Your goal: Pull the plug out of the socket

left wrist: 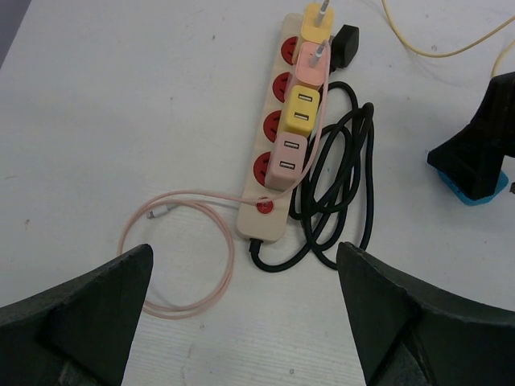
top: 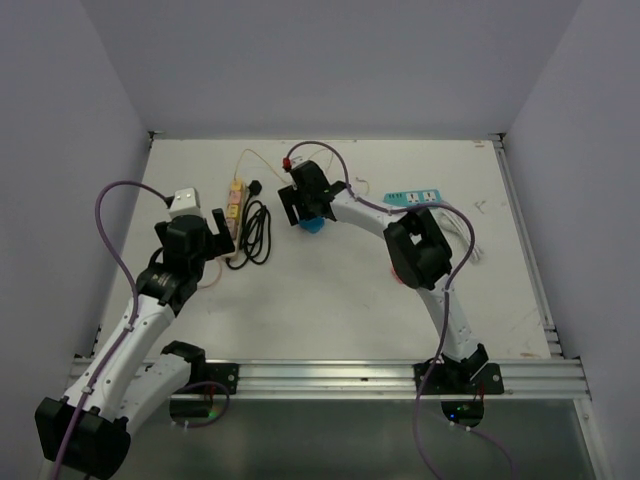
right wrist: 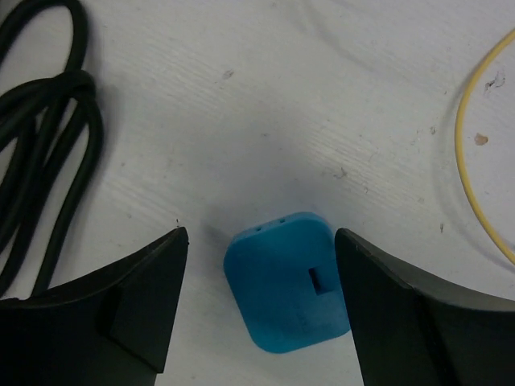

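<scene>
Plug (right wrist: 286, 281): blue, squarish, no clear long axis; flat on the table (right wrist: 322, 96), slotted face up, between the right gripper's (right wrist: 262, 232) parted jaws, ungripped.
Strip (left wrist: 273, 153): apart to its left, long axis running away from the bases.
Left gripper (left wrist: 245, 248): jaws wide, empty, over the strip's near end.
</scene>
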Available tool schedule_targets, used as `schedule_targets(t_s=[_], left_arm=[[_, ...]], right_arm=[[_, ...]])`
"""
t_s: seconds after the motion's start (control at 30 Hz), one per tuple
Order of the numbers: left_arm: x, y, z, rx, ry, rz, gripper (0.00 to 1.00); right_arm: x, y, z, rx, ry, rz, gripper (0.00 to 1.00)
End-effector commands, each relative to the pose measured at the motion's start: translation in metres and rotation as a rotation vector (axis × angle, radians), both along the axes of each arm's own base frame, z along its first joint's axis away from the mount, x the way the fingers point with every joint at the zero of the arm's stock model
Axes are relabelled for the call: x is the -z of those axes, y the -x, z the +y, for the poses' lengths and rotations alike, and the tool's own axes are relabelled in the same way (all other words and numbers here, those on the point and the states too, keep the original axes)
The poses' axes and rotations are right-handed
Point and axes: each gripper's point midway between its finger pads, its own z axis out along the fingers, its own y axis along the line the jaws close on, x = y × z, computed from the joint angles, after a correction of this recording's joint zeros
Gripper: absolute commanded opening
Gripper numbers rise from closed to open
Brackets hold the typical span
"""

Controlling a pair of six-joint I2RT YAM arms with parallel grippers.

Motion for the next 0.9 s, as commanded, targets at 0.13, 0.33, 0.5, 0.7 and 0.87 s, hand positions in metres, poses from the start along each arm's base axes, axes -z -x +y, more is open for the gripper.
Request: schedule_targets(t_s=[0.13,0.33,0.5,0.7,0.87], left_arm=[[-0.002,-0.004,0.003,-0.005,-0.014,-0.011,1.0],[-0.001,-0.004,0.002,0.001,-0.013,-0.008,0.99],[0.001,-0.004,0.0,0.006,-0.01,0.001,1.0],[0.004,-0.004,0.001,0.006,-0.014,0.009,1.0],[0.01,-0.005,-0.002,0.016,-0.014,0.032,1.0]], right_arm=[[0.018,-0.01,-0.03,0.053,0.148,-0.023,0.59],[0.028,0.024,-0.091,0.135,0.235,-0.027,0.45],[0.037,0.062,-0.161,0.229,0.283,-0.009,0.46],[0.024,0.093,-0.227,0.443,0.138,0.054,0.46],[-0.006,0.092,-0.238,0.495,0.114,0.015,0.49]])
